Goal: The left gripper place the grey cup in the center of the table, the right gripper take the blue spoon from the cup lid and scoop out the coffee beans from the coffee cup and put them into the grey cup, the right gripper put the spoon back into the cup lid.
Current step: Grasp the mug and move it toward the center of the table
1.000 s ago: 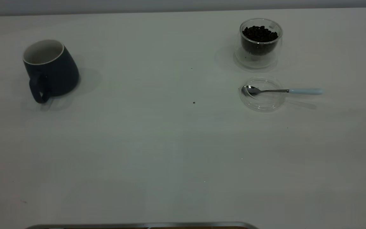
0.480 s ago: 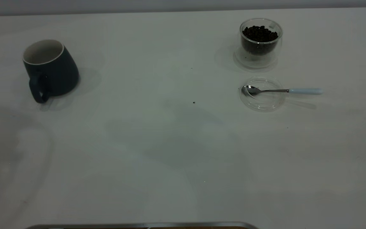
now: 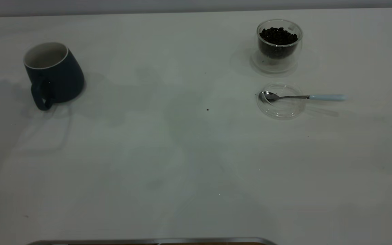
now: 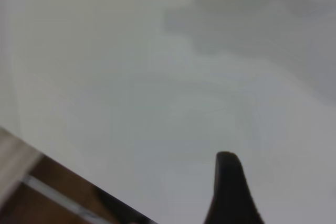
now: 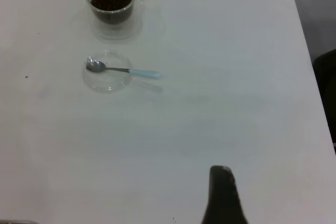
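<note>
My left gripper (image 4: 231, 192): only one dark fingertip shows in its wrist view, over bare tabletop near the edge; can't tell how far the fingers are spread. Right gripper (image 5: 223, 195): same story, a single dark finger over open white surface, well apart from the glassware; spread not readable. Neither arm appears in the exterior view, only soft shadows.

Step in hand, as I judge it: the very first one, fetching the grey cup (image 3: 53, 75). It stands upright at the far left of the table (image 3: 168, 163), handle toward the camera, nothing in it that I can see, untouched.

Next move calls for bringing my left gripper across to the cup, taking it by handle or wall, and setting it down mid-table.

Right side waits. Coffee cup (image 3: 279, 46) holds the coffee beans (image 3: 278, 35); just in front of it, the cup lid (image 3: 281, 107), with the blue spoon (image 3: 305, 97) lying bowl in the lid, handle sticking out over the rim.

Surface: plain white, a few dark specks. Wooden floor past the table edge in the left wrist view.
</note>
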